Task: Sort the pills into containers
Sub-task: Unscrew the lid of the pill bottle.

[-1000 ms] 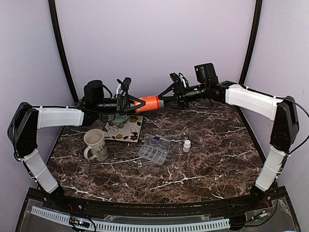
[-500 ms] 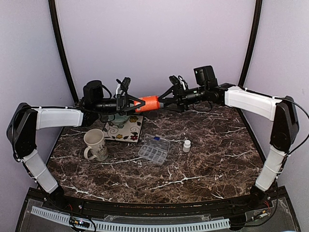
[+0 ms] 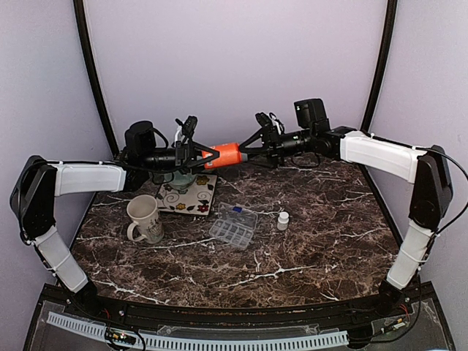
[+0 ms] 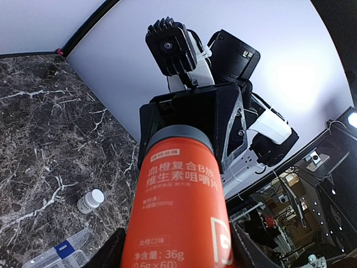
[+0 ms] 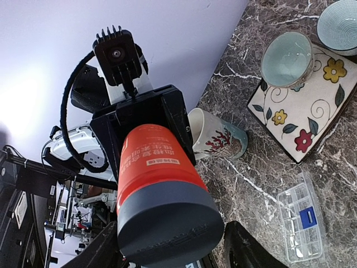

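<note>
Left gripper (image 3: 209,155): clamped on the body of an orange bottle (image 3: 227,154), held level in mid-air over the far side of the marble table (image 3: 314,248).
Right gripper (image 3: 246,152): open around the bottle's dark cap (image 5: 167,223), meeting the left arm head-on.
Organiser box (image 3: 234,227): flat on the table near the middle, below and in front of the bottle, untouched by either arm.
Small white bottle (image 3: 282,220): upright, just right of the box.
Mug (image 3: 145,219): left of the box.
Flowered tile (image 3: 189,196): behind the mug, carrying a pale green bowl (image 5: 287,58).
</note>
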